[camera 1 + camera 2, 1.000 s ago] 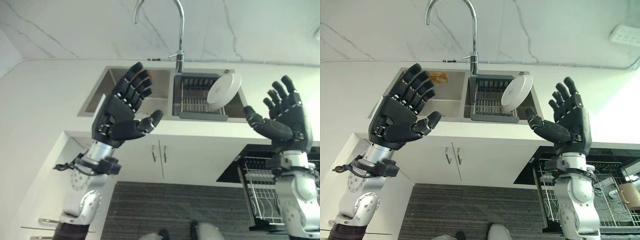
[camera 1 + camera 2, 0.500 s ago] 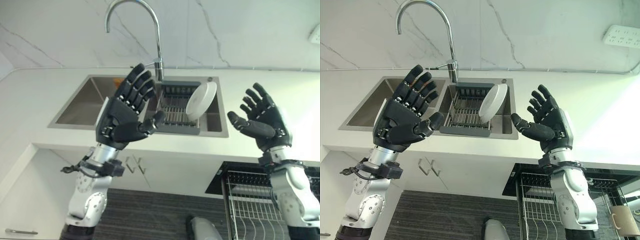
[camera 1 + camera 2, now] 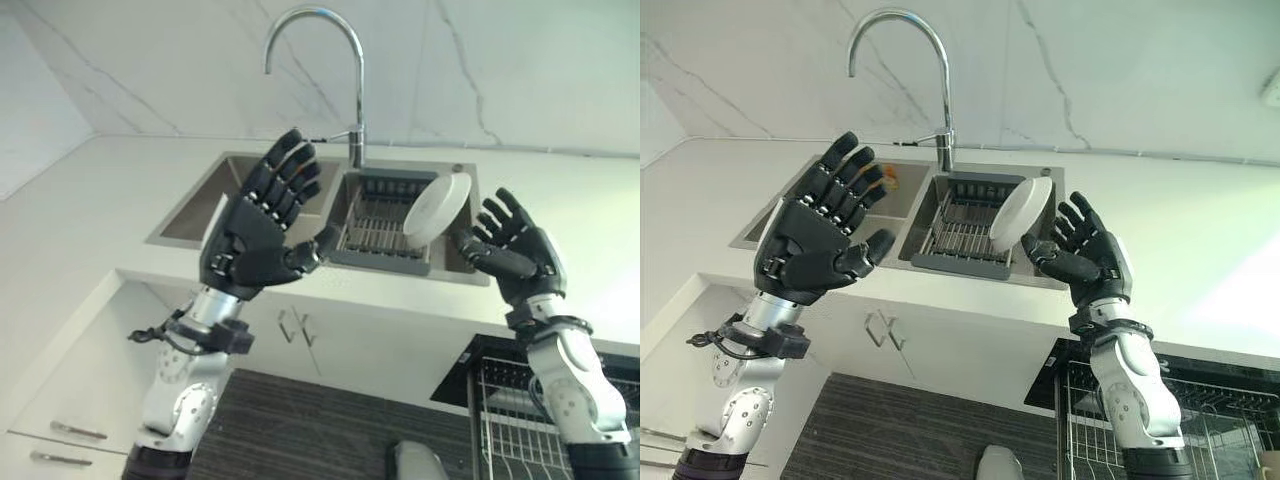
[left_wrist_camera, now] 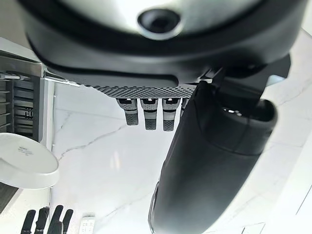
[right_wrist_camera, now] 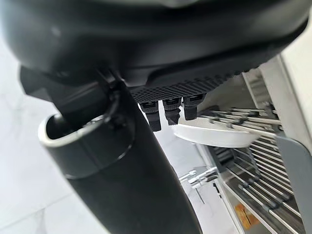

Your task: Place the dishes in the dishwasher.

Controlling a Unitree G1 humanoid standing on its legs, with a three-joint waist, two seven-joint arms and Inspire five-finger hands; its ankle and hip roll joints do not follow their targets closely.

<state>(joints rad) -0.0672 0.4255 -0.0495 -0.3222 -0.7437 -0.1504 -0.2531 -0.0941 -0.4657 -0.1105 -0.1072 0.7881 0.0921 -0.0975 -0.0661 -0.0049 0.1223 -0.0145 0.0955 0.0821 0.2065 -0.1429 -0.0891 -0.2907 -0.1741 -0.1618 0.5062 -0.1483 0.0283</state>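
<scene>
A white plate stands tilted on edge in the sink rack, just beyond the right hand's spread fingertips, nearer than the spread left hand

Glossy white ceramic-looking plate, polished chrome faucet, brushed steel sink, dark wire drying rack with matt grey rim, smooth veined marble-look wall, matt white countertop, matt black plastic hands.
</scene>
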